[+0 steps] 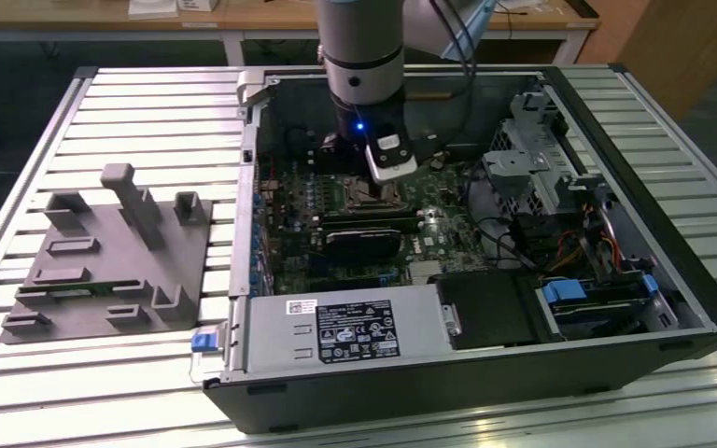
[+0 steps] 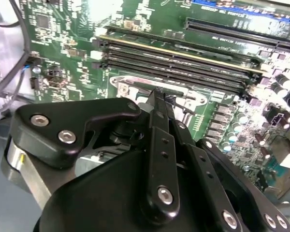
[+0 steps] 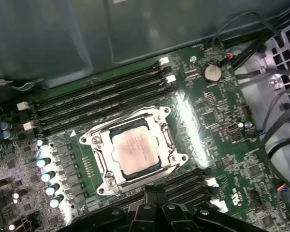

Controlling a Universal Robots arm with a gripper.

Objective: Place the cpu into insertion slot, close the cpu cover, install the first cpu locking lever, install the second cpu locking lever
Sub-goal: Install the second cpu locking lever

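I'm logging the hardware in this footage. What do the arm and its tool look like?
In the exterior view the arm is a silvery-grey cylinder with a dark band, a small blue light glowing lower down and a white block beside it; dark cables trail behind. In the second wrist view the tool is matte black, built of rounded linkage plates joined by silver screws, narrowing to slim black fingers.

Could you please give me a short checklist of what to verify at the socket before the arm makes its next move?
1. The cpu sits in the insertion slot: ok.
2. The cpu lies flat and square: ok, as far as it shows.
3. The cpu cover closed over the chip: ok, its frame surrounds it.
4. Locking levers latched: cannot tell.
5. The gripper close beside the socket: ok.
6. Gripper carrying nothing: appears so.
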